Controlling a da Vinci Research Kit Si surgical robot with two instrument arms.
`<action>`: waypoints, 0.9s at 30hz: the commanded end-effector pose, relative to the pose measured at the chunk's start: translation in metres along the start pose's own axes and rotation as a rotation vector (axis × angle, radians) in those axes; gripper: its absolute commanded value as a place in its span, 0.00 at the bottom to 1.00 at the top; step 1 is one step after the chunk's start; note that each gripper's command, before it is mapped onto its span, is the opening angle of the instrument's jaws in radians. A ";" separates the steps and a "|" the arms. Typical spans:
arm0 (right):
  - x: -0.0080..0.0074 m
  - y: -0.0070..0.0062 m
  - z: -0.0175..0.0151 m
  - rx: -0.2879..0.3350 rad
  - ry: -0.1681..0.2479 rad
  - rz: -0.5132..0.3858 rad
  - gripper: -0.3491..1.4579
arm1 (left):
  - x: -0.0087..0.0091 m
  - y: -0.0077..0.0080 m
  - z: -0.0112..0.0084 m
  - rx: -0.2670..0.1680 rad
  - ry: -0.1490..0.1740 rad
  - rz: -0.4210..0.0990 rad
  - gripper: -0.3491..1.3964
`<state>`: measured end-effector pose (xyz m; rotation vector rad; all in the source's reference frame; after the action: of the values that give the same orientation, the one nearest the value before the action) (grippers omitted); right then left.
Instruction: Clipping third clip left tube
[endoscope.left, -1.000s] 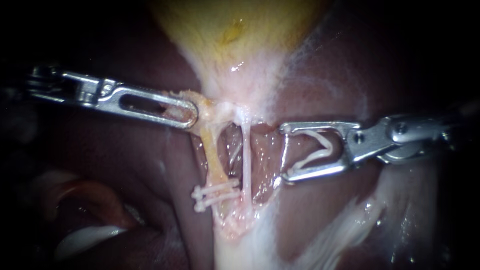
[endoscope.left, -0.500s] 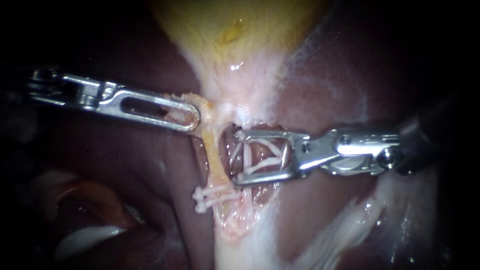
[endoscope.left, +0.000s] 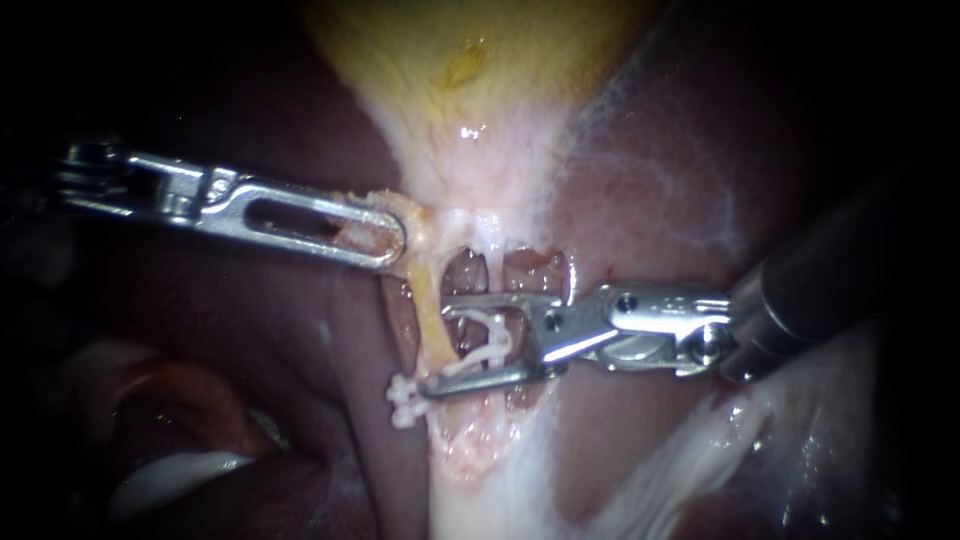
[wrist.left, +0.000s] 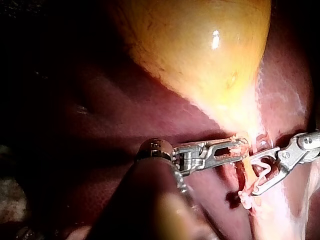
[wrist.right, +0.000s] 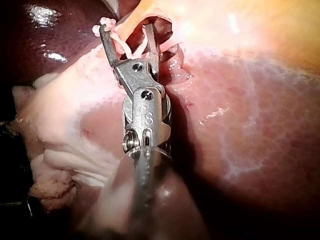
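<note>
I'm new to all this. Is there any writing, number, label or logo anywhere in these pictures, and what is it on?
Right instrument, on its metal body behind the jaws: one small engraved mark, reading "is".
Left instrument: no text visible.
Clip between the right instrument's jaws and white clips already placed: no text.
Gallbladder and liver: no text, labels or signs.

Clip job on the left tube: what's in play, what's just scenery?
In play: right instrument, loaded clip, left tube, left instrument gripping tissue, placed clips on that tube.
Scenery: gallbladder, liver, right tube.
</note>
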<state>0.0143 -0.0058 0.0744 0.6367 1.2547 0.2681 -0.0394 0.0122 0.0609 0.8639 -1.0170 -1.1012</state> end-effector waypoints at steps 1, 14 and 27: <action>0.0001 0.0001 0.0002 0.009 0.002 0.021 0.46 | 0.0000 0.0000 0.0000 0.000 0.002 0.005 0.00; 0.0013 0.0014 0.0023 0.120 0.148 0.155 0.44 | -0.0001 0.0000 0.0003 0.000 0.001 0.005 0.00; 0.0039 0.0031 0.0008 0.105 0.204 0.179 0.42 | -0.0002 0.0002 0.0003 0.003 0.003 0.005 0.00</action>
<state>0.0168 -0.0016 0.0732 0.8294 1.4163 0.4259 -0.0397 0.0125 0.0611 0.8631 -1.0175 -1.0946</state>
